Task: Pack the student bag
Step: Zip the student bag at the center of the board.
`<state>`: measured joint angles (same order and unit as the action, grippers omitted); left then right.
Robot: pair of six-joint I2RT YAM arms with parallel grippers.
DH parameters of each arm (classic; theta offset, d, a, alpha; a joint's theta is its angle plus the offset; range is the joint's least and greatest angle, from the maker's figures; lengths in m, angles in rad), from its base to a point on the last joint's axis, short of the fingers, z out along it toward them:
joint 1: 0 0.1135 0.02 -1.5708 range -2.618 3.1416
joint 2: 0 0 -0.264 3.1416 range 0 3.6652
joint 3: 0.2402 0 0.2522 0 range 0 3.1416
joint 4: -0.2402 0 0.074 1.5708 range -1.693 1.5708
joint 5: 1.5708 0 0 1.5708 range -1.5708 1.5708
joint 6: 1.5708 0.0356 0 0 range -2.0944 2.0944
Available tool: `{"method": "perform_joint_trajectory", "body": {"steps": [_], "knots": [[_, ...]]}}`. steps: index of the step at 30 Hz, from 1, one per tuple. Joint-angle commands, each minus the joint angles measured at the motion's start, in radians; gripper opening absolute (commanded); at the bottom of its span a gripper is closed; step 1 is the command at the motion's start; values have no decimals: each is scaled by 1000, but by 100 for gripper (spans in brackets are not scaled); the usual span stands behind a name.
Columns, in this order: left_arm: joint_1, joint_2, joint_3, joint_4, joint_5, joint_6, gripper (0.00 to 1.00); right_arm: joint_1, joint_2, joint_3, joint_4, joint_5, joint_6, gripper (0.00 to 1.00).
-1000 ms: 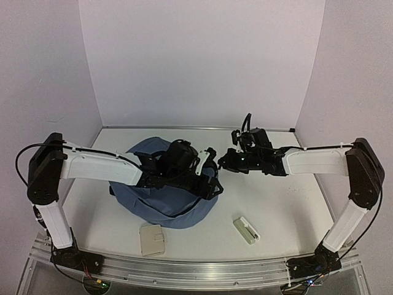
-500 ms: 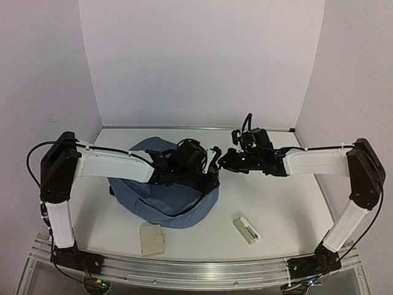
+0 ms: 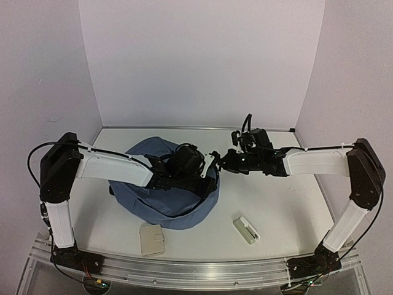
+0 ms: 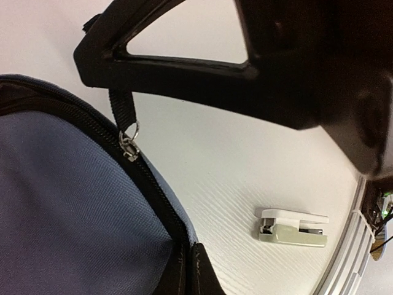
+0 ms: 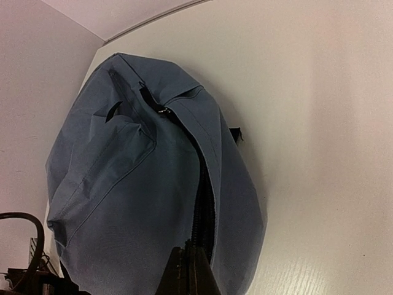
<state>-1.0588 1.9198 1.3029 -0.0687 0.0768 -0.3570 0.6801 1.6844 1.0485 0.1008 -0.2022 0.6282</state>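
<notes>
Big rounded slate-blue fabric student bag (image 3: 169,212) sits left of the table's centre. My left gripper is pinched closed on its zip edge, and my right gripper looks clamped on the black zipper pull tab (image 4: 124,109). I'd hold that edge taut and pull along the track, not upward.
</notes>
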Motion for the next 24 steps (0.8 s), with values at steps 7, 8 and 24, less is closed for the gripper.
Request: {"method": "perform_joint_trajectory", "body": {"steps": [7, 8, 24], "knots": [[-7, -93, -88, -12, 252, 67, 0, -1, -6, 41, 59, -1, -5, 0], [-7, -95, -91, -13, 272, 68, 0, -1, -3, 44, 59, -3, -6, 0], [-7, -110, -92, -78, 346, 90, 0, -1, 112, 168, 75, -18, -13, 0]]}}
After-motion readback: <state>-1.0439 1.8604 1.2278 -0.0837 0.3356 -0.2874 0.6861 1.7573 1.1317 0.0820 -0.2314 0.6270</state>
